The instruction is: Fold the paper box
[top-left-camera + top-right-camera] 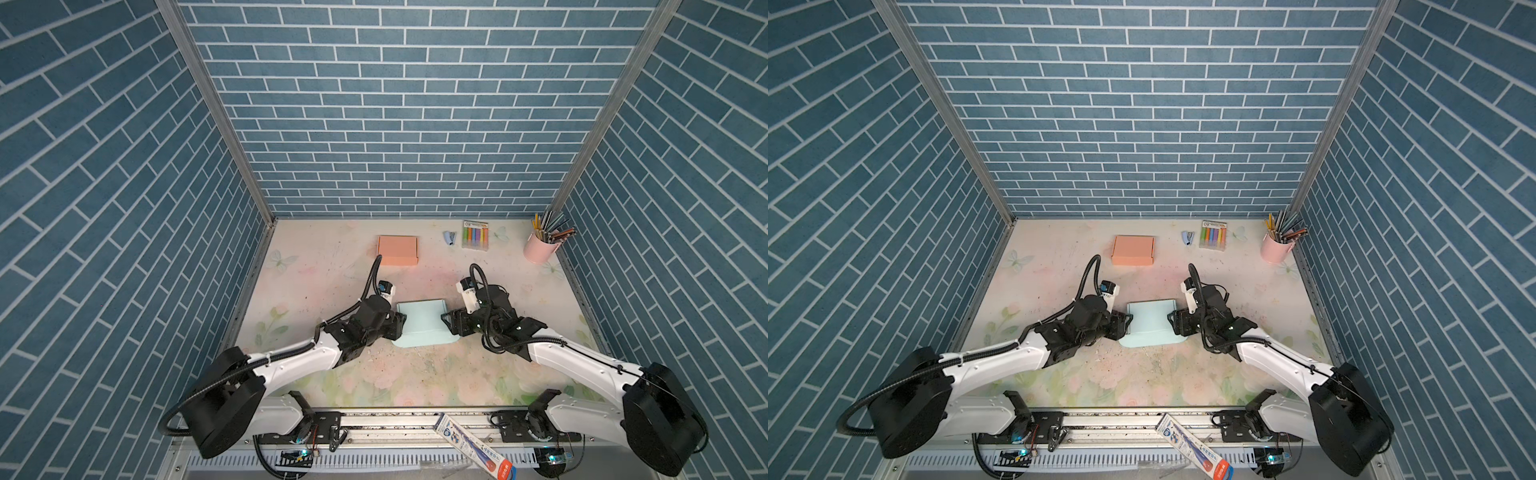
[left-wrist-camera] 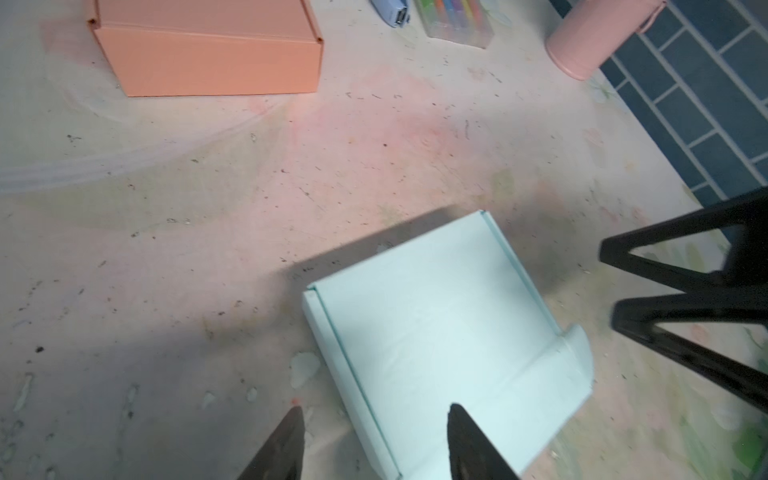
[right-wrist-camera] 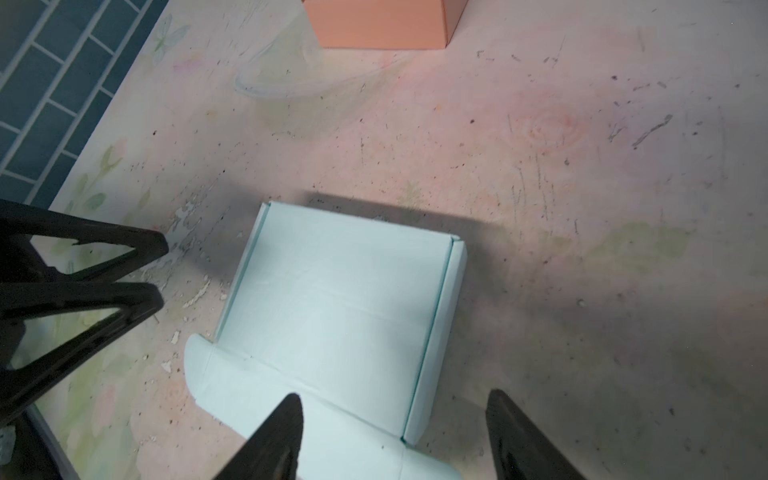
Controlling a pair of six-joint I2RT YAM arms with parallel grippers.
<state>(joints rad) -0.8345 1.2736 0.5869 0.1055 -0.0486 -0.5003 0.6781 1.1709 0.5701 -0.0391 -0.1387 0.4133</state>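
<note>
The light blue paper box [image 1: 424, 322] [image 1: 1150, 322] lies in the middle of the table. Its two side walls stand up and its near flap with rounded ears lies flat. My left gripper [image 1: 401, 326] [image 2: 376, 409] is open at the box's left side, its fingers straddling the left wall [image 2: 332, 345] without gripping it. At the right side my right gripper [image 1: 445, 322] [image 3: 394, 395] is open too, one finger over the near flap [image 3: 249, 382] and one outside the right wall [image 3: 440, 332]. Each wrist view also shows the opposite gripper [image 2: 609, 284] [image 3: 163, 270].
A closed orange box [image 1: 397, 250] sits behind the blue one. At the back right are a small blue stapler [image 1: 449, 237], a pack of coloured markers [image 1: 474, 235] and a pink cup of pencils [image 1: 540, 247]. A printed packet [image 1: 473, 446] lies on the front rail.
</note>
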